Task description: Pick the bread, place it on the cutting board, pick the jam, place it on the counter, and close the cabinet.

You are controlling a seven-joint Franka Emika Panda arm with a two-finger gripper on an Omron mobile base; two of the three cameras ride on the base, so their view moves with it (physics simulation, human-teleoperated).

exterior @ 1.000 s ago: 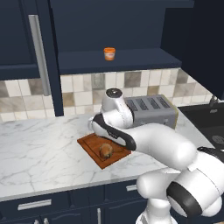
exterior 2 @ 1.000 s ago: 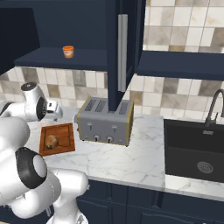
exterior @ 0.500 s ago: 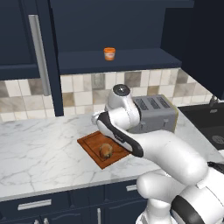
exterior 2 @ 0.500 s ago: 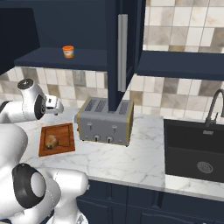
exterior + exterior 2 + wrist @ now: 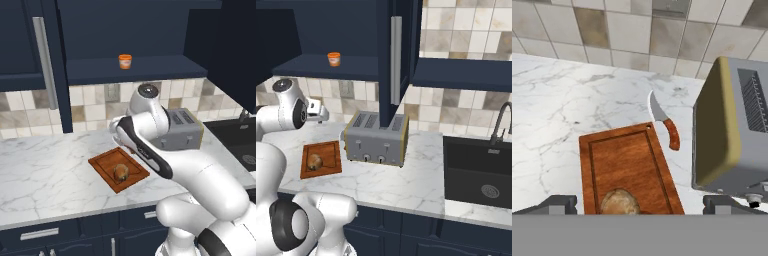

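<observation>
The bread point(image 5: 121, 172) point(image 5: 315, 161) point(image 5: 619, 202), a small brown roll, lies on the reddish-brown cutting board point(image 5: 105, 165) point(image 5: 326, 152) point(image 5: 622, 155). My gripper point(image 5: 320, 113) point(image 5: 641, 205) hangs open above the board with nothing between its fingers, looking down at the roll. The jam point(image 5: 125, 61) point(image 5: 333, 58), an orange-and-white pot with an orange lid, stands on the shelf of the open navy cabinet point(image 5: 45, 60) point(image 5: 396, 55), whose doors stand swung out. Below it spreads the white marble counter point(image 5: 45, 165) point(image 5: 406, 175) point(image 5: 557, 100).
A silver toaster point(image 5: 185, 130) point(image 5: 376, 137) point(image 5: 732, 125) stands just right of the board. A knife point(image 5: 664, 125) with a brown handle lies between the two. A dark sink point(image 5: 481, 170) with a faucet point(image 5: 501, 120) is at the far right.
The arm has risen and drawn back from the board, with the gripper staying open. The bread rests on the board as before.
</observation>
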